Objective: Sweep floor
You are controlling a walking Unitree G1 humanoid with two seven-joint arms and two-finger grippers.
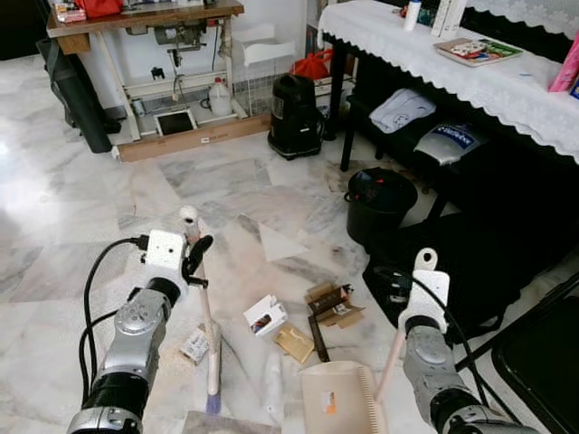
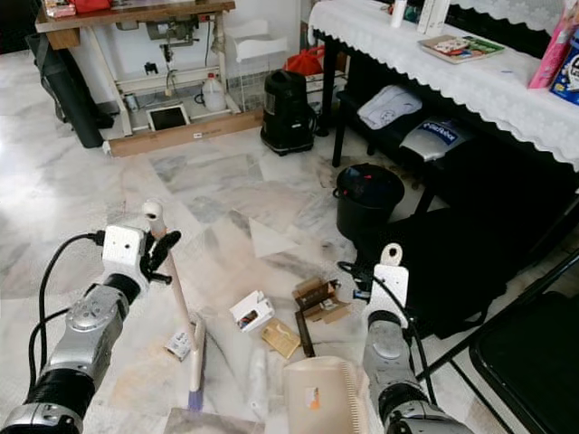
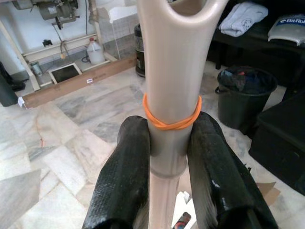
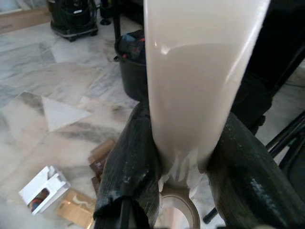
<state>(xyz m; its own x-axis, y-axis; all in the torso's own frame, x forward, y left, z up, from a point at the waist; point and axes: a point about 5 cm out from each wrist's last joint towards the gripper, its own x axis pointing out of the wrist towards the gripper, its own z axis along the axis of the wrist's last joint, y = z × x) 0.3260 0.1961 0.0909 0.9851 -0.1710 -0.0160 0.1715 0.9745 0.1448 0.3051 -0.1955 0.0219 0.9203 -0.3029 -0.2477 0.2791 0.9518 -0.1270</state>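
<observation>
A broom (image 1: 207, 325) is gripped by the left gripper (image 3: 169, 157), its bristles set on the marble floor (image 1: 81, 208). A dustpan (image 1: 336, 398) handle is clamped by the right gripper (image 4: 183, 157), beside scattered cardboard scraps (image 1: 330, 306).

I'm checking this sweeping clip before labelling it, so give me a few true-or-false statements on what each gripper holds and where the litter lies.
1. The left gripper is shut on the broom handle. True.
2. The right gripper hangs empty. False: it is shut on the dustpan handle.
3. The white box already lies in the dustpan. False: it lies on the floor.
4. A black bin stands by the table. True.
</observation>
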